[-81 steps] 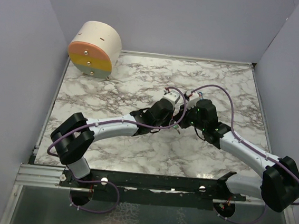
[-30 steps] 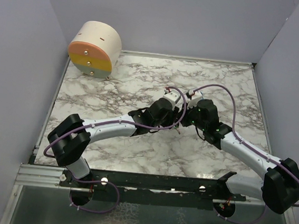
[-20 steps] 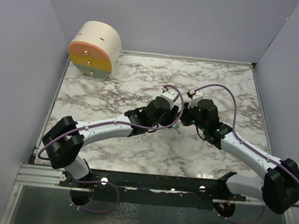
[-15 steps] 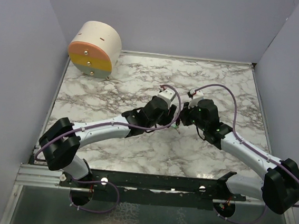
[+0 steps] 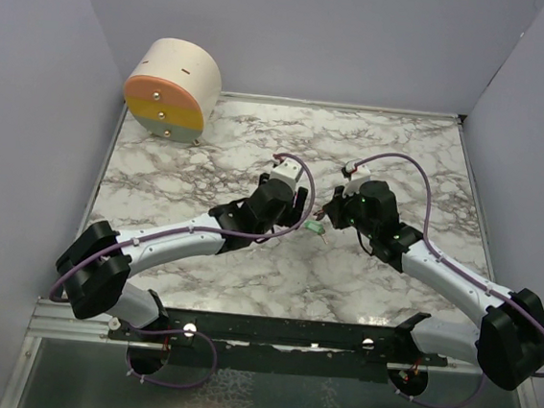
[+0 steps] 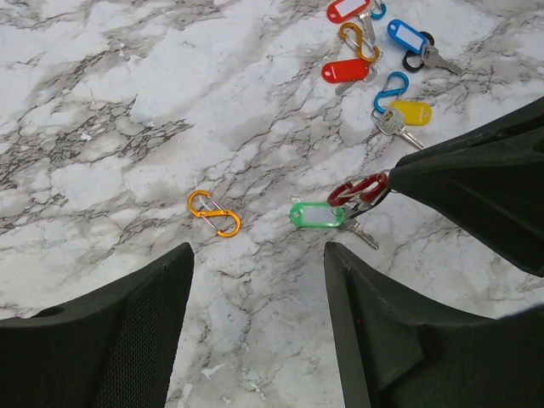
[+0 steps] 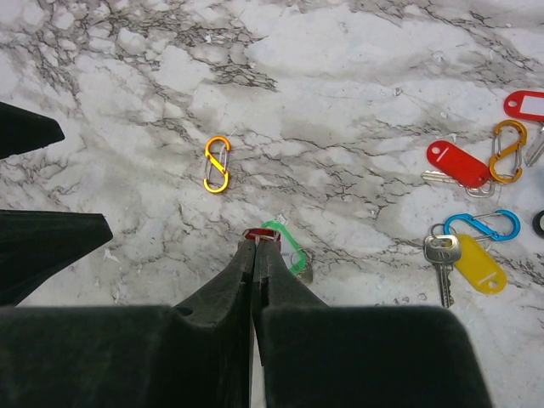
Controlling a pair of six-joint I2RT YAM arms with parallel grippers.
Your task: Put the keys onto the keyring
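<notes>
The green-tagged key (image 6: 316, 214) now hangs from the red clip (image 6: 359, 190), near the middle of the bench (image 6: 102, 102). The right pincer (image 7: 254, 246) is squeezed tight on that clip. The left pincer (image 6: 257, 251) has let go, stands wide with nothing in it, and has pulled back. So this key looks done. The other keys (image 6: 348, 70) and an orange clip (image 6: 214, 212) lie loose nearby, waiting.

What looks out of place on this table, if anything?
The round cream drum at the far left corner seems tipped on its side, its striped face turned outward. One orange clip lies alone on the marble, well apart from the other keys and clips.
</notes>
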